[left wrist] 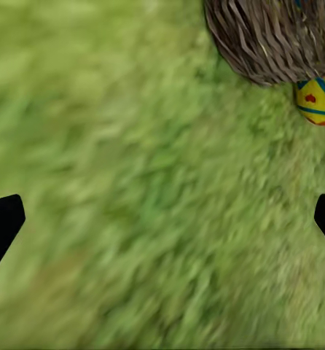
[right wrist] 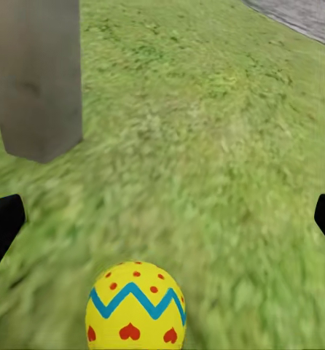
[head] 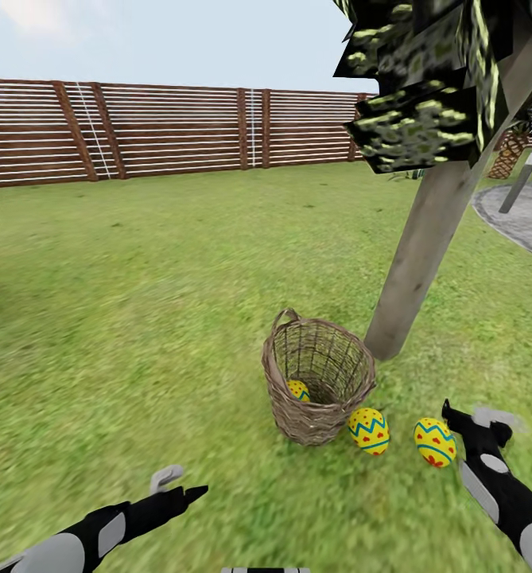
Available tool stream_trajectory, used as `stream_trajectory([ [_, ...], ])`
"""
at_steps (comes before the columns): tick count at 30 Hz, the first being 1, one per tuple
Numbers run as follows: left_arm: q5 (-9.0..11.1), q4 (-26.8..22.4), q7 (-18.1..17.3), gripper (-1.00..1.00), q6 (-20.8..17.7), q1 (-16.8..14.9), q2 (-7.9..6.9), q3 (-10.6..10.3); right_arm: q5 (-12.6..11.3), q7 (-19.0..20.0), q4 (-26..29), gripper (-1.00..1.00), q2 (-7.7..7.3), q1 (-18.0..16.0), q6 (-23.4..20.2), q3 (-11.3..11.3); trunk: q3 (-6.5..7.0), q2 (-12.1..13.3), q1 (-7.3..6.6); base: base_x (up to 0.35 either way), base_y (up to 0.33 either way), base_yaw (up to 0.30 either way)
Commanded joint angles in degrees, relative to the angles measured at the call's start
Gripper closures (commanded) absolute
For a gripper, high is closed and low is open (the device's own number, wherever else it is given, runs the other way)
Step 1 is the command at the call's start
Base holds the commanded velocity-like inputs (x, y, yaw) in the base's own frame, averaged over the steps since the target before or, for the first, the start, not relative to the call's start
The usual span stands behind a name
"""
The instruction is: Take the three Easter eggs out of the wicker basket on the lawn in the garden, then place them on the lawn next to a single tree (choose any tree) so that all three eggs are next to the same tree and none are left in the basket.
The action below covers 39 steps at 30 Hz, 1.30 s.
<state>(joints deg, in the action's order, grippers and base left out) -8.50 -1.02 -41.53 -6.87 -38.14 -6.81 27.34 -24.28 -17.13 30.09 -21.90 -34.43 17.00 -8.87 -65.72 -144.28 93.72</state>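
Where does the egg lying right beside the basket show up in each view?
Head view: egg low, right of centre, at the basket's foot.
Left wrist view: egg cut by the frame edge, beside the basket.
Right wrist view: a different egg, near the trunk.
Shared landmark: basket; trunk links head and right wrist.

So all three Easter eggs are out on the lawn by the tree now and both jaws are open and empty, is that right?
Not quite: only two are out. One Easter egg is still inside the wicker basket, as the head view shows. The other two eggs lie on the lawn by the tree. The left gripper and right gripper do have open, empty jaws.
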Motion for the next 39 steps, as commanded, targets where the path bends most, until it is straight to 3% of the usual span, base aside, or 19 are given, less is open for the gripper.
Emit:
stream_trajectory([
  [1, -0.5, -0.1, -0.4, -1.0, -0.5, 0.0, 0.01, 0.5, -0.3, -0.7, 1.2, -1.0, -0.1, 0.0, -0.7, -0.4, -0.05, 0.0, -0.01, 0.0, 0.0, 0.0],
  [10, -0.2, -0.1, -1.2, -1.0, -1.5, 0.0, -0.29, 1.6, 0.5, -1.9, 14.7, -1.0, -0.11, 0.0, -14.1, -0.4, -0.05, 0.0, -0.01, 0.0, 0.0, 0.0],
  [19, -0.1, -0.5, -1.0, -1.0, -3.8, 0.0, -0.39, 2.5, 0.6, -3.1, 27.0, -1.0, -0.08, 0.0, -23.9, 0.0, -0.05, 0.0, -0.01, 0.0, 0.0, 0.0],
  [25, -0.1, -0.7, -1.0, -1.0, -3.9, 0.0, -0.56, 2.6, 0.3, -4.8, 35.8, -1.0, 0.77, 0.0, -31.0, -0.2, -0.05, 0.0, -0.01, 0.0, 0.0, 0.0],
  [29, -0.1, -1.7, -1.0, -1.0, -4.5, 0.0, -0.57, 2.6, 0.3, -5.0, 38.4, -1.0, 4.1, 0.0, -35.3, -0.4, -0.05, 0.0, -0.01, 0.0, 0.0, 0.0],
  [31, 0.0, -2.0, -1.0, -1.0, -5.3, 0.0, -0.61, 2.6, 0.4, -5.0, 39.0, -1.0, 7.16, 0.0, -37.4, -0.8, -0.05, 0.0, -0.01, 0.0, 0.0, 0.0],
  [32, 0.0, -2.1, -1.0, -1.0, -5.5, 0.0, -0.62, 2.6, 0.4, -5.0, 39.1, -1.0, 7.89, 0.0, -37.9, -1.0, -0.05, 0.0, -0.01, 0.0, 0.0, 0.0],
  [35, 0.0, -2.4, -1.0, -1.0, -5.9, 0.0, -0.65, 2.6, 0.4, -5.0, 38.9, -1.0, 10.76, 0.0, -39.2, -3.6, -0.05, 0.0, -0.01, 0.0, 0.0, 0.0],
  [39, 0.4, -5.0, -1.0, -1.0, -7.2, 0.0, -0.65, 2.8, 0.3, -4.9, 38.1, -1.0, 12.18, 0.0, -39.8, -8.3, -0.05, 0.0, -0.01, 0.0, 0.0, 0.0],
])
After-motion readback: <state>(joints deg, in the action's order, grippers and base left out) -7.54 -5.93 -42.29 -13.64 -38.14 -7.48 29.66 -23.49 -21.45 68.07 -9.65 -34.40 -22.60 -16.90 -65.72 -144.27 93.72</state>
